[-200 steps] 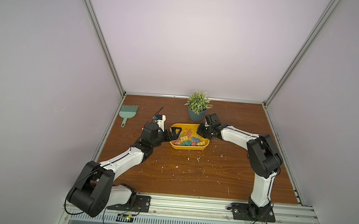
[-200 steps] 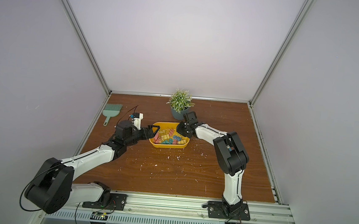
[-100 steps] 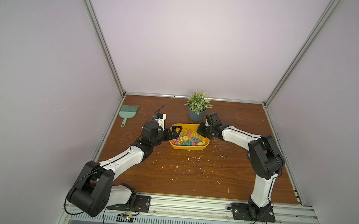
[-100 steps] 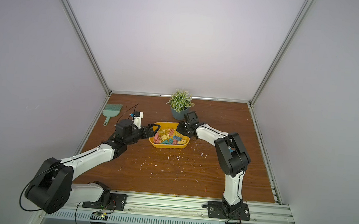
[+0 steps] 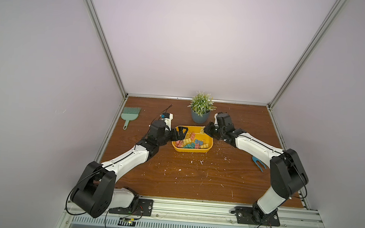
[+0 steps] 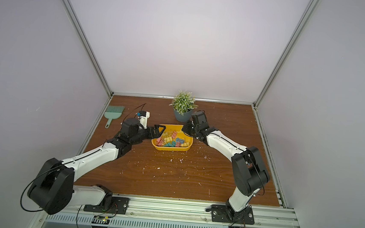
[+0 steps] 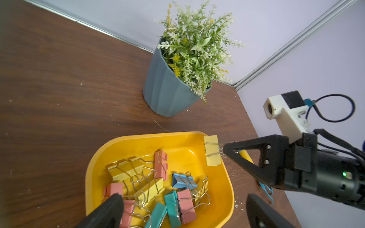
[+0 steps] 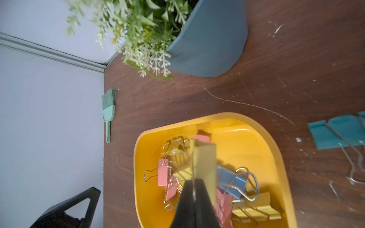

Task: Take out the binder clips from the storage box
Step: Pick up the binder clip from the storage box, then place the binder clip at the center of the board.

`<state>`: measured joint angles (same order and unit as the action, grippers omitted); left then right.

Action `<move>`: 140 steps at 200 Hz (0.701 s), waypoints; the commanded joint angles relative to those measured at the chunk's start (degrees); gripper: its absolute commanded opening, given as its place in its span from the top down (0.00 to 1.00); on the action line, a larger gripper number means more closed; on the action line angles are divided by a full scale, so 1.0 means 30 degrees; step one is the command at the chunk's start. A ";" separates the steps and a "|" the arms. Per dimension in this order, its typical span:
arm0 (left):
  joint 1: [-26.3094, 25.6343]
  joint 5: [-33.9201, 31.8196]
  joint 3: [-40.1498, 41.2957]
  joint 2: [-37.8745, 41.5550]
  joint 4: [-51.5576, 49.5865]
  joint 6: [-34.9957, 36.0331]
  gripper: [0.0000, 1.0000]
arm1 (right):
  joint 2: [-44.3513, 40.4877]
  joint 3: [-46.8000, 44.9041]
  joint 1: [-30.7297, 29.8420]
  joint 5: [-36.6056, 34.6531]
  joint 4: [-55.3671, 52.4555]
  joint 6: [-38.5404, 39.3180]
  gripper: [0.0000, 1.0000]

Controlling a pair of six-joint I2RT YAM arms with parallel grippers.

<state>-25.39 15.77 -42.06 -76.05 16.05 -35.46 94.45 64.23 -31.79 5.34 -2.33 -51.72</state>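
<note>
The yellow storage box point(image 5: 191, 151) point(image 6: 170, 149) sits mid-table and holds several pastel binder clips point(image 5: 189, 141) point(image 7: 156, 189). My right gripper point(image 5: 207, 129) point(image 7: 225, 150) point(image 8: 194, 182) is shut on the wire handle of a yellow binder clip point(image 7: 212, 153) point(image 8: 204, 163). That clip hangs just above the box's far right corner. My left gripper point(image 5: 181, 133) point(image 7: 183, 197) is open over the box's left end, with its fingers straddling the pile and nothing between them. One teal clip point(image 8: 339, 134) lies on the table beside the box.
A grey-blue pot with a plant point(image 5: 200, 114) stands just behind the box. A green brush point(image 5: 130, 115) lies at the far left, and a blue fork-shaped tool point(image 5: 259, 164) lies under the right forearm. White crumbs point(image 5: 195, 162) are scattered in front of the box.
The right arm's elbow has drifted slightly toward the front. Both grippers stay at the box, and the left arm has moved only slightly.
</note>
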 commanded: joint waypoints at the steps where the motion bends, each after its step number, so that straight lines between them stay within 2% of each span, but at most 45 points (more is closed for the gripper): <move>1: -0.0881 -0.1151 -0.0989 -0.0470 -0.1199 0.1247 0.00 | -0.2075 -0.0698 0.0066 -0.1881 0.0688 0.0138 1.00; 50: -0.3180 -0.2956 -0.2977 -0.1689 -0.2179 0.2798 0.00 | -0.5667 -0.3625 0.1035 -0.5472 0.1338 -0.1245 1.00; 85: -0.5004 -0.4179 -0.4612 -0.3067 -0.2958 0.3597 0.00 | -0.7340 -0.6412 0.2695 -0.6029 0.2049 -0.3680 1.00; 140: -0.6594 -0.4609 -0.6515 -0.5158 -0.3732 0.4017 0.00 | -0.6314 -0.7297 0.3649 -0.7117 0.1214 -0.8272 1.00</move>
<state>-43.86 3.68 -59.68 -90.13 7.35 -24.97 74.32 41.41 -20.86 -12.99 1.08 -68.31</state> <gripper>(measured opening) 0.999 0.053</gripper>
